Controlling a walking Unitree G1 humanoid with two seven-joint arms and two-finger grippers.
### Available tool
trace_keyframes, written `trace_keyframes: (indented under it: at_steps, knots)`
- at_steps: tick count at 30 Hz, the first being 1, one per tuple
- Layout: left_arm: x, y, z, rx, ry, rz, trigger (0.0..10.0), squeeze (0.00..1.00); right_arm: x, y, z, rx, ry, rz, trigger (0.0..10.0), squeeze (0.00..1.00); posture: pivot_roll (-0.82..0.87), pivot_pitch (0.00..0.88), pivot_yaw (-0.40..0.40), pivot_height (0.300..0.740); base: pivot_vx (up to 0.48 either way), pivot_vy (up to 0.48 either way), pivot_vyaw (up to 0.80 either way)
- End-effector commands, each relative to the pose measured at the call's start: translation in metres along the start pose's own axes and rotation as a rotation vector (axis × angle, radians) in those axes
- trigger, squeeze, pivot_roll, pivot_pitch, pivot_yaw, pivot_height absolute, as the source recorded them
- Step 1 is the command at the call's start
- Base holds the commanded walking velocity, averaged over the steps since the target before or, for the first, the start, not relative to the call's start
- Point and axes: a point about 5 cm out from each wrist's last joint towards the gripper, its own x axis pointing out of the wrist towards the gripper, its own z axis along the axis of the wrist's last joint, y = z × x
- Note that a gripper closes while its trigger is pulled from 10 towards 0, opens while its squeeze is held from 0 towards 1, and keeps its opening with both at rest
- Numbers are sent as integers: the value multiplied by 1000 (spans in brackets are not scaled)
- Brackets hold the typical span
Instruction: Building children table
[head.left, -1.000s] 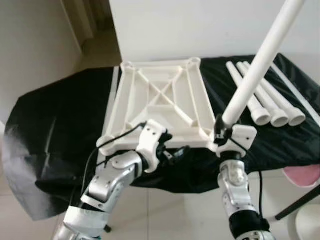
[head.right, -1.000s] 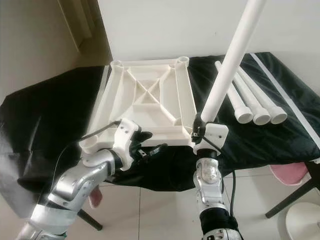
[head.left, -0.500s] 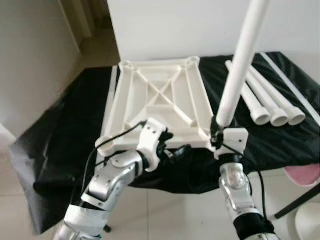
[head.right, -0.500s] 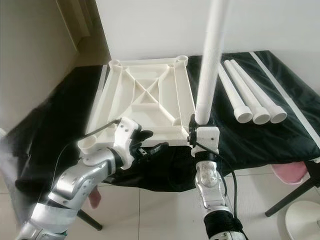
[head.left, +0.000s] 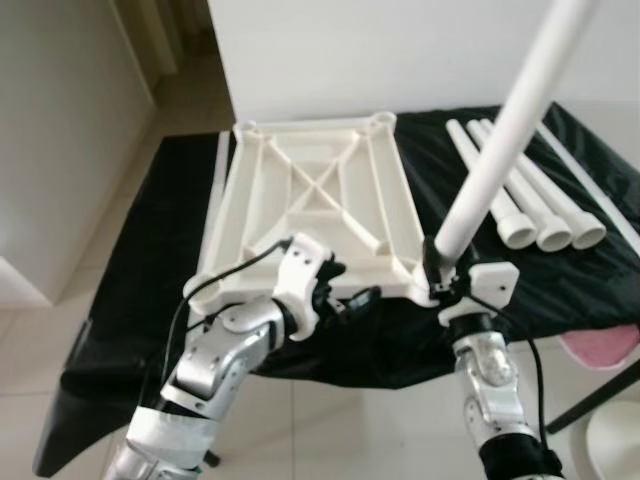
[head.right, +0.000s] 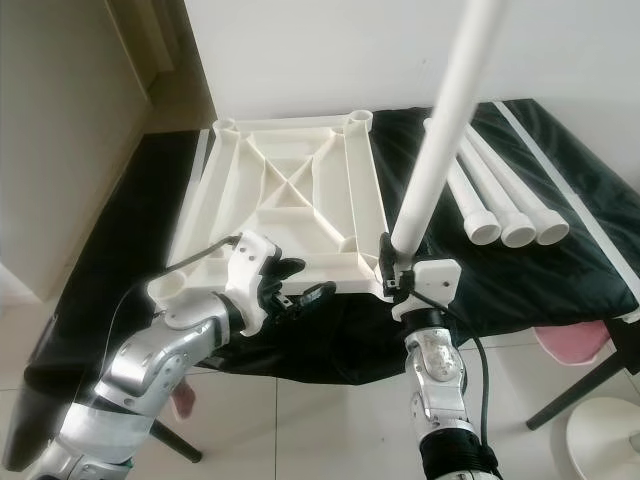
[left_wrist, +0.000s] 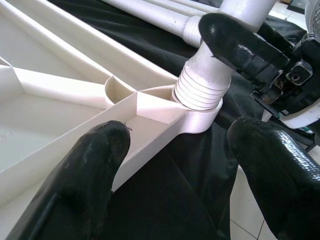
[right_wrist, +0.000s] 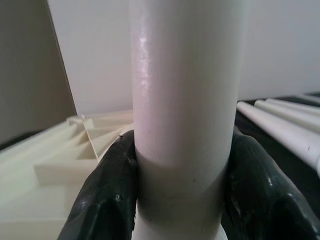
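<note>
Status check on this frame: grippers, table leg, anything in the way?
Right gripper shut on table leg, threaded end seated in the tabletop corner socket, leg tilted. Left gripper open by near edge. Three spare legs lie aside, clear.

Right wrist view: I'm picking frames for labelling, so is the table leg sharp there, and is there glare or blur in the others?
Right wrist view: the table leg is near and soft-edged, with a pale sheen along it, between the right gripper's fingers. Left wrist view: the left gripper's fingers are blurred, while the leg's threaded end is crisp. Eye views: evenly lit, slightly soft, no strong glare.
</note>
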Motion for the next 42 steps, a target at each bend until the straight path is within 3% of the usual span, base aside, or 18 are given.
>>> trace_keyframes:
  at_steps: [1, 3, 8, 10, 16, 29, 32, 36, 42]
  knots:
    - [-2, -1, 0, 1, 13, -86, 10000, 0, -21, 0, -31, 85, 186, -30, 10000, 0, -51, 0, 63, 740, 0, 0, 0]
    - [-2, -1, 0, 2, 14, -85, 10000, 0, -22, -1, -31, 107, 176, -39, 10000, 0, -51, 0, 63, 740, 0, 0, 0]
    - [-2, -1, -1, 2, 17, -84, 10000, 0, -24, -3, -34, 36, 202, 3, 10000, 0, -51, 0, 65, 740, 0, 0, 0]
    - [-2, -2, -1, 2, 19, -90, 10000, 0, -19, -1, -34, -110, 230, 119, 10000, 0, -54, 0, 71, 740, 0, 0, 0]
    - [-2, -2, -1, 4, 22, -93, 10000, 0, -14, -1, -31, -186, 236, 221, 10000, 0, -54, 0, 74, 740, 0, 0, 0]
    - [-4, -3, -1, 6, 27, -93, 10000, 0, -15, -10, -36, -179, 288, 245, 10000, 0, -51, 0, 72, 740, 0, 0, 0]
    - [-3, -3, -1, 9, 27, -95, 10000, 0, -15, -13, -38, -121, 322, 216, 10000, 0, -51, 0, 72, 740, 0, 0, 0]
    - [-3, -2, 0, 9, 24, -96, 10000, 0, -13, -22, -45, -212, 408, 178, 10000, 0, -55, 0, 74, 740, 0, 0, 0]
    - [-1, -3, -1, 11, 26, -98, 10000, 0, -8, -26, -46, -188, 423, 139, 10000, 0, -57, 0, 74, 740, 0, 0, 0]
